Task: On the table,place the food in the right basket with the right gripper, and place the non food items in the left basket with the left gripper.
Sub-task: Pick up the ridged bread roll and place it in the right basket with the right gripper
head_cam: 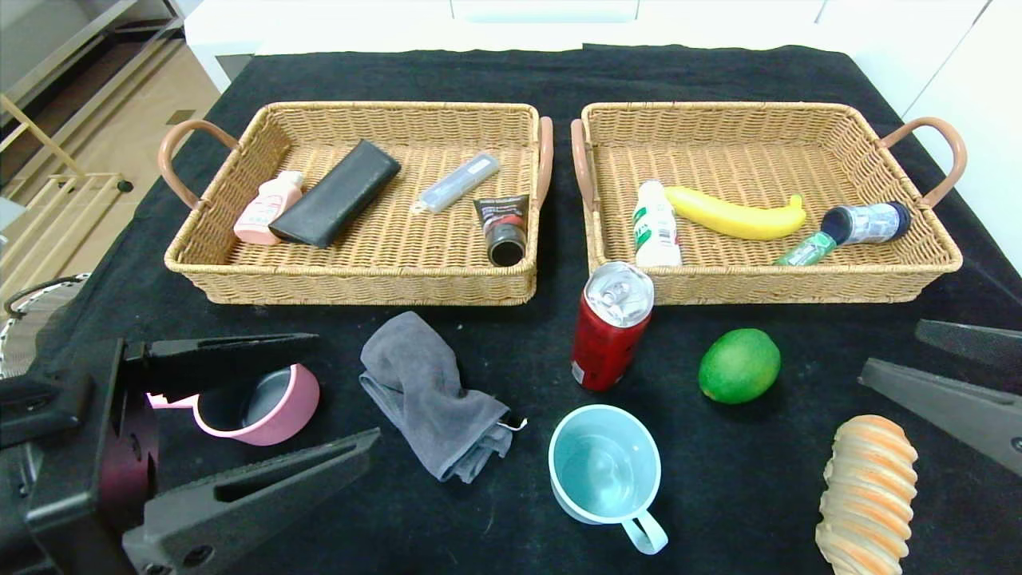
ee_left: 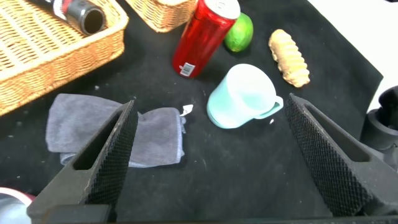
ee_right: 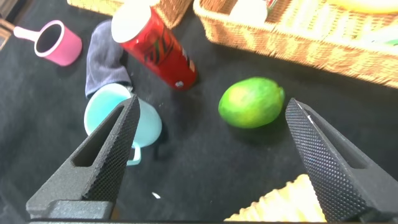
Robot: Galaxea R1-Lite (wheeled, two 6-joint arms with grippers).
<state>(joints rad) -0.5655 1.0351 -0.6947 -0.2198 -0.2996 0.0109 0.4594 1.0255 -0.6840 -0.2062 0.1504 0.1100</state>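
On the black table (head_cam: pixel 511 80) a red can (head_cam: pixel 611 327) stands in front of the right basket (head_cam: pixel 798 283), with a green lime (head_cam: pixel 739 365) beside it and a ridged bread loaf (head_cam: pixel 869 491) nearer me. My right gripper (head_cam: pixel 890 349) hovers open at the right edge, over the bare cloth between lime (ee_right: pixel 252 102) and loaf (ee_right: pixel 286 202), holding nothing. My left gripper (head_cam: pixel 345 389) is open at the near left, above a grey cloth (ee_left: pixel 93 127) and beside a pink cup (head_cam: pixel 259 403). A light blue mug (head_cam: pixel 605 465) sits at the front centre. The left basket (head_cam: pixel 351 287) is behind.
The left basket holds a pink bottle (head_cam: pixel 267 209), a black case (head_cam: pixel 335 204), a grey stick (head_cam: pixel 457 182) and a black tube (head_cam: pixel 505 230). The right basket holds a white bottle (head_cam: pixel 656 228), a banana (head_cam: pixel 738 214) and a dark-capped bottle (head_cam: pixel 862 225).
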